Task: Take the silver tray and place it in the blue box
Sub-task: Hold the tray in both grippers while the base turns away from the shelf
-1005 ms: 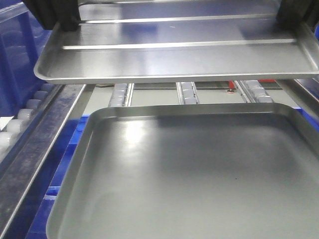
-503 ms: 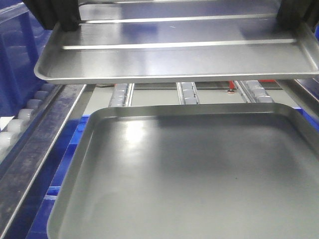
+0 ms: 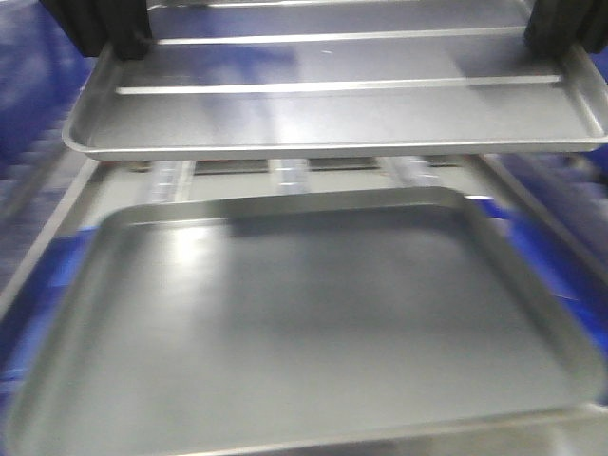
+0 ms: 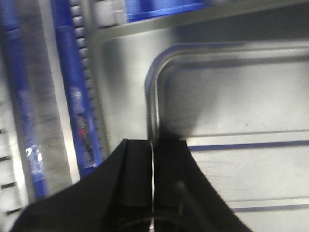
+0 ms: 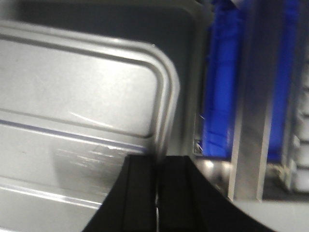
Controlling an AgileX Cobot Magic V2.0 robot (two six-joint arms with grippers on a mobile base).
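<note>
The silver tray (image 3: 332, 109), shiny with two long ridge lines, hangs level in the air across the top of the front view. My left gripper (image 3: 128, 43) is shut on its left lip and my right gripper (image 3: 551, 33) on its right lip. In the left wrist view the black fingers (image 4: 130, 169) of the left gripper (image 4: 152, 145) pinch the lip of the silver tray (image 4: 241, 96). In the right wrist view the right gripper (image 5: 157, 162) pinches the edge of the silver tray (image 5: 72, 87). The blue box (image 3: 28, 104) is a blurred blue wall at far left.
A larger, duller grey tray (image 3: 285, 323) with a plain base lies right under the held tray. Conveyor rollers (image 3: 290, 176) and metal rails (image 5: 246, 121) run behind and beside it. Blue plastic (image 5: 219, 96) shows between the rails on the right.
The background now blurs: the grey tray and rollers have slid left in the front view. The silver tray stays fixed between both grippers.
</note>
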